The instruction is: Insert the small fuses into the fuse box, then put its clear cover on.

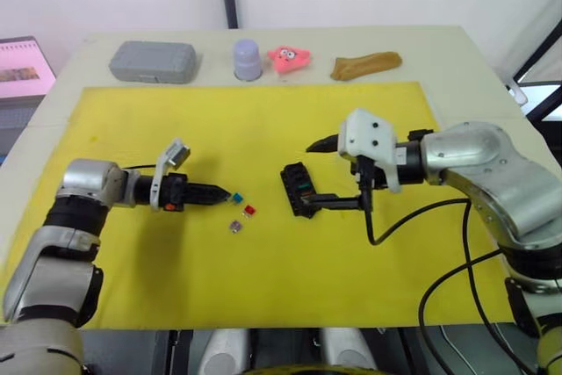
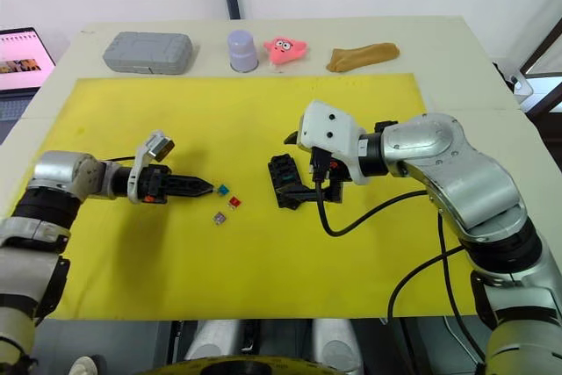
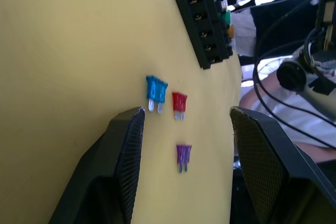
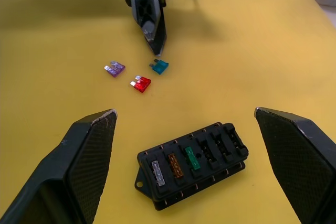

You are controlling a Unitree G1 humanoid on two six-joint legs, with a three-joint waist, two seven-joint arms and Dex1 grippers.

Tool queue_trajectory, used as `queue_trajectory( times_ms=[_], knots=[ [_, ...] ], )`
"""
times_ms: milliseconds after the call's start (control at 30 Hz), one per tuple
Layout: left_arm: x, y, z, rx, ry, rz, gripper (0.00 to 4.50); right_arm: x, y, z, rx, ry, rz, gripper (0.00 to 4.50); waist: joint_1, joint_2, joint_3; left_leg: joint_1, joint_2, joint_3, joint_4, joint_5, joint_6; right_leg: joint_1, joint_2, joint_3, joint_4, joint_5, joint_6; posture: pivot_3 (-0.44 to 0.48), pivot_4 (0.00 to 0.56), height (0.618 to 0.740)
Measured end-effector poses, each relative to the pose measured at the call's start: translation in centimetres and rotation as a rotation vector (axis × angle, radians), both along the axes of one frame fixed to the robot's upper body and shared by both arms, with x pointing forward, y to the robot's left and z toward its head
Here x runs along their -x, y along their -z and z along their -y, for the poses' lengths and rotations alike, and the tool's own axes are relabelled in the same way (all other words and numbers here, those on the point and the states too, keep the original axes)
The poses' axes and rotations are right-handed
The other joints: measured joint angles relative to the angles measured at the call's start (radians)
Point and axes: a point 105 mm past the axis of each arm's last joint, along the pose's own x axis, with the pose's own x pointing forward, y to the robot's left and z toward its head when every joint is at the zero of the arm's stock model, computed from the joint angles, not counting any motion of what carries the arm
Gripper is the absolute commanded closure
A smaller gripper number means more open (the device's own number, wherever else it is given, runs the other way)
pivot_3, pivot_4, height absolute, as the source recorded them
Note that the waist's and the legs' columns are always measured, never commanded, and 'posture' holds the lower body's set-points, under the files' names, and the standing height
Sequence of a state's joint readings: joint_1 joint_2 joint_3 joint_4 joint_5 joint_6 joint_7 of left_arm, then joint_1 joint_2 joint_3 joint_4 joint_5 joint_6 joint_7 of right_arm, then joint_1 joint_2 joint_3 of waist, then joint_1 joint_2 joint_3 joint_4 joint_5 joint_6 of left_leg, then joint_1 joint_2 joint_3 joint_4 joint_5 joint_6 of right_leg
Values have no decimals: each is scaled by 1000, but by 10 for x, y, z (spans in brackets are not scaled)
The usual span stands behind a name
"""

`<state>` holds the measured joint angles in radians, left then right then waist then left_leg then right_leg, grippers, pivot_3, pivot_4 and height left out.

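The black fuse box [image 1: 299,191] lies mid-mat with a grey, a brown and a green fuse [image 4: 192,158] seated in one row. Three loose small fuses lie just left of it: teal [image 1: 235,197], red [image 1: 250,210] and purple [image 1: 235,227]. My left gripper [image 3: 186,111] is open and low over the mat, its tips right beside the teal fuse [image 3: 156,88], holding nothing. My right gripper [image 4: 185,111] is open above the mat with the fuse box [image 4: 191,166] below and just ahead of its fingers, not gripped. The clear cover is out of view.
A yellow mat [image 1: 263,287] covers the table. Along the back edge stand a grey case [image 1: 153,61], a lavender cup [image 1: 247,59], a pink toy [image 1: 288,58] and a brown lump [image 1: 366,64]. A laptop [image 1: 22,68] sits off the left side.
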<state>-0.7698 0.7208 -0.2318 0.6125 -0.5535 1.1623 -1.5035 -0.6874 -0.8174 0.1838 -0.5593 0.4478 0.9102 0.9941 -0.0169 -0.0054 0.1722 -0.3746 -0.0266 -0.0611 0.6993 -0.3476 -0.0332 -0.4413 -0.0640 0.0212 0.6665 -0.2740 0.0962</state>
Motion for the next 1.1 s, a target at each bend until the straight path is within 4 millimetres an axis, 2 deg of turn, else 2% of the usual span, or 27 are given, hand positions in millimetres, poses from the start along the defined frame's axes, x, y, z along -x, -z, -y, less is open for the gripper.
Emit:
queue_trajectory(
  times_ms=[333,800,900,967,1100],
  knots=[
    [-5,7,8,-12,46,27,1771,5,0,-3,-12,12,-13,0,7,0,-1,0,-1,0,0,0,0,2,-1,0,0,0,0,0,150,740],
    [-8,10,24,-8,116,71,1771,3,-1,3,19,38,-1,0,19,0,-1,1,-3,-1,1,0,0,3,-3,0,-1,0,0,0,150,740],
    [-9,11,25,-13,124,84,2552,3,-1,4,24,35,5,0,26,0,-1,1,-3,-1,1,0,0,3,-3,0,-1,0,0,0,150,740],
    [-9,13,27,-19,128,86,3518,3,-1,4,26,34,4,0,26,0,-1,1,-3,-1,1,0,0,3,-3,0,-1,0,0,0,150,740],
    [-9,15,27,-34,134,95,3518,2,0,5,27,35,-4,0,26,0,-1,1,-3,-1,1,0,0,3,-2,0,-1,0,0,0,150,740]
  ],
)
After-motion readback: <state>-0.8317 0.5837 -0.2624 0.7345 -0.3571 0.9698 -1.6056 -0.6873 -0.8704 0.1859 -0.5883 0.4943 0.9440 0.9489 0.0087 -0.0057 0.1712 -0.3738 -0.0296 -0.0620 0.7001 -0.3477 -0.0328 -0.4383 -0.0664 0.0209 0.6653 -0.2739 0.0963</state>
